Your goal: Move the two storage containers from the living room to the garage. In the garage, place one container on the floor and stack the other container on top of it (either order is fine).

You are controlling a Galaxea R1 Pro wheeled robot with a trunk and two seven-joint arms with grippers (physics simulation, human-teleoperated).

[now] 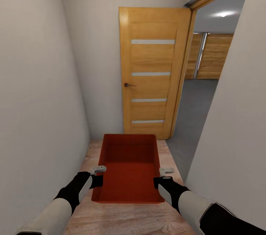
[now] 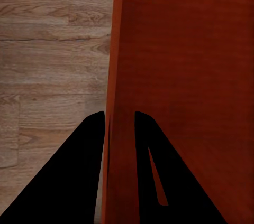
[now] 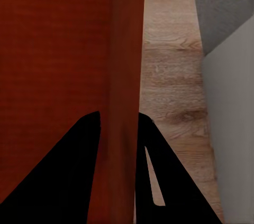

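Note:
I hold one orange-red storage container point(image 1: 129, 168) level between both arms, above the wood-plank floor of a narrow hallway. My left gripper point(image 1: 99, 176) is shut on its left wall point(image 2: 114, 76), one finger point(image 2: 79, 171) outside and one inside. My right gripper point(image 1: 162, 176) is shut on its right wall point(image 3: 127, 65) in the same way, with a finger point(image 3: 159, 176) outside. The bin is open-topped and empty. Through the doorway at the right shows the garage's dark grey concrete floor point(image 1: 194, 109).
A wooden panel door point(image 1: 153, 76) stands swung open straight ahead against the hallway's end wall. White walls close in on the left point(image 1: 37, 98) and right point(image 1: 236, 116). The doorway opening point(image 1: 199, 91) lies ahead to the right, with wood panelling point(image 1: 212, 55) at the garage's far side.

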